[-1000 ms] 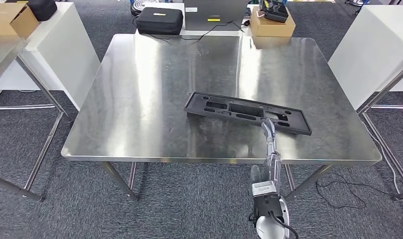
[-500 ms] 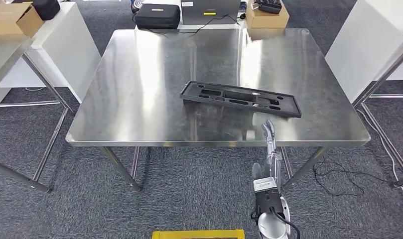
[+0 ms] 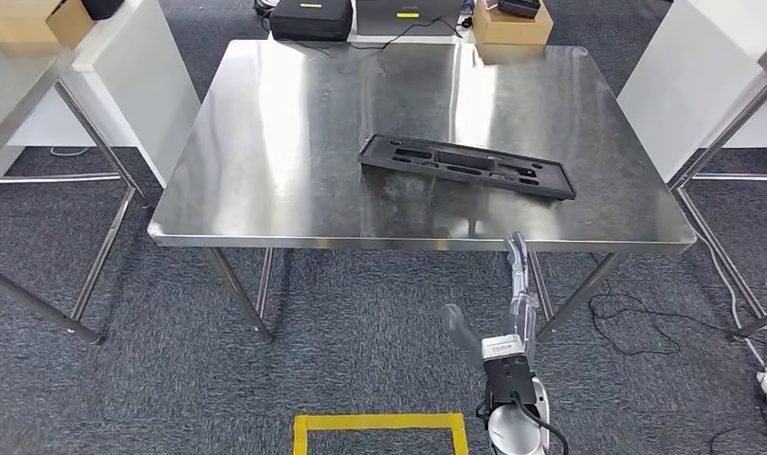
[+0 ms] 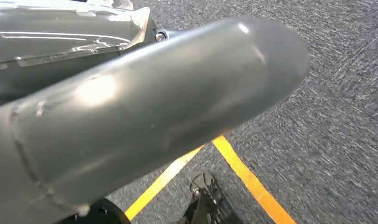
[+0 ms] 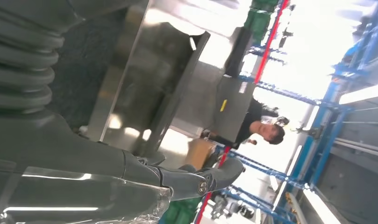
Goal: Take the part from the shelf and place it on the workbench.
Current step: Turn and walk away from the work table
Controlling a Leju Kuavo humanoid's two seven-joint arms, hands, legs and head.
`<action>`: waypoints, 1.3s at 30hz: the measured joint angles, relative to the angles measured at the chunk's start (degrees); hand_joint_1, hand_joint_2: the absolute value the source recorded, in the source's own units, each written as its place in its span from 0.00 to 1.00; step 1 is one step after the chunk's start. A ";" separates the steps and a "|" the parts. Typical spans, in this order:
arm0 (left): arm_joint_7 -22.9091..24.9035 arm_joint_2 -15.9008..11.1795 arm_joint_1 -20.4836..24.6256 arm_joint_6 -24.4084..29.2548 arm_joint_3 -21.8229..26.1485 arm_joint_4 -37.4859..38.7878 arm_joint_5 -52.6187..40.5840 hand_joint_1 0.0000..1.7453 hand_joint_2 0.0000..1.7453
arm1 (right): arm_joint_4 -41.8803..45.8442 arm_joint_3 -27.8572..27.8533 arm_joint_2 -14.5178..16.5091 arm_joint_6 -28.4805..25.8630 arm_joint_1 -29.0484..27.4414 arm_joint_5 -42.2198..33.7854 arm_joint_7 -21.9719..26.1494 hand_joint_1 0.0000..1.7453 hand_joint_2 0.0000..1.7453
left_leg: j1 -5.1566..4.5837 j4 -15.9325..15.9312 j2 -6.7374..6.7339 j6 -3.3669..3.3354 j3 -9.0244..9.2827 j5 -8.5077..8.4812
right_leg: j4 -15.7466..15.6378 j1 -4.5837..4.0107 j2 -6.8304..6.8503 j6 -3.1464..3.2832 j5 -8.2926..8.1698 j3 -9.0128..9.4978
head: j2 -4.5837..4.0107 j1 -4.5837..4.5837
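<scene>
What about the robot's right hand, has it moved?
Yes. The right hand pulled back from the black part; its fingertips now sit at the workbench's front edge.

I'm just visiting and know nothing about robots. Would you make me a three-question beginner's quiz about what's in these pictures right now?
1. True or false: the black part lies flat on the steel workbench.
2. Multiple choice: the right hand is A) gripping the part, B) holding nothing, in front of the workbench's near edge, C) resting on the cardboard box.
3. Fill in: the tape marking the carpet in front of the robot is ____ in colour.

Key:
1. True; the part sits on the tabletop, apart from both hands.
2. B; its fingers are stretched toward the table, touching nothing.
3. Yellow.
</scene>
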State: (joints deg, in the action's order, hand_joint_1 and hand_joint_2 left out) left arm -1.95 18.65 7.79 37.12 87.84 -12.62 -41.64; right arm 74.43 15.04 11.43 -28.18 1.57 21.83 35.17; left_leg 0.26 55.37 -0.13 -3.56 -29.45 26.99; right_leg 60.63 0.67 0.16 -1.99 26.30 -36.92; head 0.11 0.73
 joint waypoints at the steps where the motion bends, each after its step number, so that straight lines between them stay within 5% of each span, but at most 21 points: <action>1: -0.12 -0.12 -0.01 -0.52 -0.01 0.00 0.01 0.00 0.00 | 0.62 -0.03 -0.08 -0.23 -0.41 0.37 -0.42 0.00 1.00 | -0.08 0.02 -0.04 -0.18 -0.83 -0.64 | 3.71 -0.01 -0.03 0.30 2.82 -1.14 | 0.00 -0.18; 3: -0.25 -0.40 -0.05 -1.32 -0.01 0.01 0.04 0.00 0.00 | 1.76 -0.15 -0.25 -0.54 -1.34 1.10 -1.04 0.00 1.00 | -0.18 0.11 -0.20 -0.30 -2.45 -1.93 | 11.12 0.07 -0.04 0.13 6.45 -2.51 | 0.00 -0.45; 5: -0.37 -0.67 -0.07 -1.83 -0.02 0.01 0.14 0.00 0.00 | 2.80 -0.31 -0.35 -0.69 -2.19 1.89 -1.53 0.00 1.00 | -0.24 0.25 -0.28 -0.17 -3.96 -3.08 | 12.04 0.07 -0.04 -0.85 5.61 -0.55 | 0.00 -0.51; 7: -0.50 -0.84 -0.07 -2.26 -0.02 0.01 0.23 0.00 0.00 | 3.88 -0.42 -0.37 -0.73 -2.72 2.55 -1.88 0.00 1.00 | -0.26 0.48 -0.29 0.14 -5.15 -4.03 | 4.97 0.04 -0.04 -1.35 3.47 5.17 | 0.00 -0.50; 8: -0.54 -0.89 -0.06 -2.44 -0.03 0.01 0.29 0.00 0.00 | 4.45 -0.45 -0.36 -0.74 -2.88 2.77 -1.98 0.00 1.00 | -0.34 0.62 -0.29 0.39 -5.59 -4.48 | -0.05 -0.09 -0.05 -1.14 3.28 8.58 | 0.00 -0.48; 10: -0.58 -0.95 -0.06 -2.65 -0.05 0.01 0.46 0.00 0.00 | 5.53 -0.60 -0.35 -0.75 -3.27 3.29 -2.21 0.00 1.00 | -0.42 0.65 -0.33 1.02 -6.06 -5.49 | -6.13 -0.38 -0.10 -0.36 3.82 12.14 | 0.00 -0.36; 13: -0.42 -1.14 -0.16 -2.76 -0.09 0.02 0.61 0.00 0.00 | 6.77 -1.05 -0.22 -0.74 -4.15 4.27 -2.72 0.00 1.00 | -0.16 0.85 -0.22 2.13 -6.72 -5.66 | -6.95 -0.25 -0.02 0.97 2.87 11.24 | 0.00 -0.27; 16: -0.06 -1.40 -0.27 -2.65 -0.14 0.03 0.57 0.00 0.00 | 7.84 -1.45 0.18 -0.56 -4.94 5.07 -3.24 0.00 1.00 | 0.11 7.59 0.01 3.25 -8.98 1.85 | -6.98 -0.01 0.24 2.26 0.97 9.38 | 0.00 0.17; 18: 0.07 -1.58 -0.30 -2.59 -0.19 0.03 0.52 0.00 0.00 | 8.29 -1.71 0.33 -0.33 -5.38 5.43 -3.46 0.00 0.50 | 0.26 14.86 0.01 3.73 -10.43 5.98 | -6.72 -0.09 0.32 2.37 -0.30 7.92 | 0.00 0.31; 19: 0.09 -1.66 -0.30 -2.58 -0.22 0.04 0.51 0.00 0.00 | 8.46 -1.86 0.38 -0.13 -5.58 5.59 -3.57 0.00 0.25 | 0.31 16.90 0.01 3.84 -10.25 6.02 | -6.42 -0.11 0.33 2.27 -0.89 7.02 | 0.00 0.31; 20: 0.10 -1.73 -0.30 -2.58 -0.27 0.04 0.50 0.00 0.00 | 8.65 -2.05 0.47 0.12 -5.77 5.73 -3.68 0.00 0.00 | 0.36 16.86 0.01 3.85 -9.06 4.88 | -6.03 -0.10 0.34 2.15 -1.37 6.03 | 0.00 0.32; 22: 0.11 -1.85 -0.27 -2.62 -0.44 0.05 0.50 0.00 0.00 | 9.18 -2.47 0.85 0.58 -6.10 6.12 -3.96 0.00 0.00 | 0.39 10.75 0.02 3.51 -3.72 2.29 | -5.06 -0.09 0.31 1.76 -2.09 4.23 | 0.00 0.34; 24: 0.11 -1.95 -0.19 -2.73 -0.58 0.05 0.50 0.00 0.00 | 9.85 -2.82 1.35 0.87 -6.26 6.55 -4.27 0.00 0.00 | 0.20 3.11 0.17 2.89 1.46 2.38 | -4.43 -0.25 0.33 1.17 -2.75 3.20 | 0.00 0.30; 26: 0.12 -2.02 -0.16 -2.81 -0.62 0.07 0.50 0.00 0.00 | 10.39 -3.01 1.74 1.08 -6.34 6.80 -4.44 0.00 0.00 | -0.18 0.49 0.33 2.21 2.80 2.89 | -4.42 -0.29 0.41 0.38 -3.59 2.88 | 0.00 0.27; 29: 0.13 -2.05 -0.13 -2.98 -0.63 0.09 0.48 0.00 0.00 | 10.91 -3.25 2.01 1.19 -6.55 6.90 -4.55 0.00 0.00 | -0.04 0.03 0.05 0.74 1.20 1.13 | -3.66 -0.18 0.32 -0.27 -3.00 1.98 | 0.00 0.18; 32: 0.09 -2.08 -0.08 -3.52 -0.71 0.10 0.35 0.00 0.00 | 11.30 -3.78 2.01 1.28 -6.83 7.03 -4.62 0.00 0.00 | 0.09 -0.15 -0.24 -0.05 -1.30 -0.99 | 4.73 -0.04 0.14 0.37 4.51 -0.71 | 0.00 -0.26; 34: 0.00 -2.10 -0.10 -3.84 -0.81 0.10 0.23 0.00 0.00 | 11.43 -4.31 2.01 1.39 -7.07 7.26 -4.62 0.00 0.00 | 0.06 -0.05 -0.39 0.00 -3.08 -2.51 | 11.38 0.10 0.11 -0.23 7.00 -1.37 | 0.00 -0.35; 36: -0.14 -2.14 -0.10 -4.30 -1.02 0.10 0.10 0.00 0.00 | 11.64 -4.83 2.03 1.49 -7.31 7.58 -4.60 0.00 0.00 | 0.06 0.17 -0.50 0.27 -4.90 -3.98 | 11.76 0.23 0.10 -1.60 4.90 1.12 | 0.00 -0.36; 37: -0.20 -2.15 -0.10 -4.55 -1.11 0.10 0.07 0.00 0.00 | 11.79 -5.07 2.09 1.51 -7.37 7.69 -4.58 0.00 0.00 | 0.06 0.34 -0.51 0.48 -5.73 -4.60 | 8.85 0.27 0.09 -2.00 3.56 3.79 | 0.00 -0.36; 39: -0.28 -2.17 -0.10 -5.09 -1.30 0.10 0.02 0.00 0.00 | 12.25 -5.49 2.28 1.51 -7.40 7.83 -4.52 0.00 0.00 | -0.11 0.75 -0.49 1.04 -6.91 -5.69 | -0.54 0.14 0.04 -1.61 3.70 10.61 | 0.00 -0.31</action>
State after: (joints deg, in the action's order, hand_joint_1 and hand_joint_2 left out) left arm -2.23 16.47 7.69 32.03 86.54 -12.52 -41.62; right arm 86.68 9.55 13.71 -26.67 -5.83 29.66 30.65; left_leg 0.14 56.11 -0.62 -2.52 -36.35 21.29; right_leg 60.09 0.80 0.20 -3.60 29.99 -26.31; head 0.11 0.42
